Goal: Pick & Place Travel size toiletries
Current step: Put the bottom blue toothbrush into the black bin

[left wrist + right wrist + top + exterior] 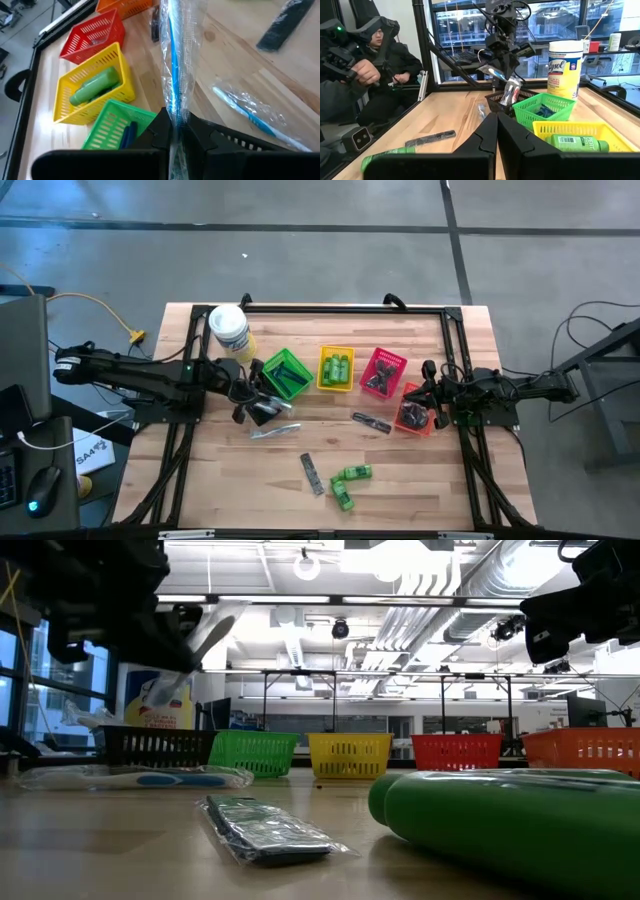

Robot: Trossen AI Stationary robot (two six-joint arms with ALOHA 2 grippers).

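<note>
My left gripper is shut on a clear-wrapped stick with a blue handle, over a black basket left of the green basket. A second wrapped stick lies flat on the table near it. Two dark combs and two green mini bottles lie flat on the bare wood toward the near edge. Green bottles lie in the yellow basket. My right gripper waits shut at the table's right, by the orange basket. My left gripper pinches the wrapped stick between its two fingers. The stick runs on past the fingertips, along the line of the fingers. The fingers come from the table's left, slanting down. The stick is lifted off the table and tilted, its end at the black basket's rim.
A white tub with a yellow label stands at the far left. A red basket sits between the yellow and orange ones. A black frame rings the table. A seated person is beyond the table's edge.
</note>
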